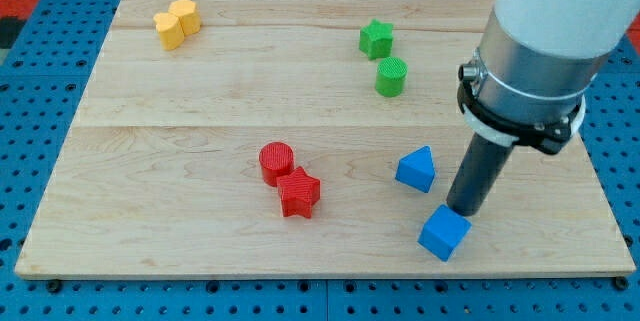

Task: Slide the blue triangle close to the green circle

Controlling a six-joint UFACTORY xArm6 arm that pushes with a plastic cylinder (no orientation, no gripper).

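The blue triangle lies on the wooden board at the view's lower right. The green circle stands above it, toward the view's top, well apart from it. My tip rests on the board to the lower right of the blue triangle, a short gap away, and right at the upper edge of a blue cube.
A green star sits just above the green circle. A red circle and a red star touch near the board's middle bottom. Two yellow blocks lie at the top left. The wooden board lies on a blue surface.
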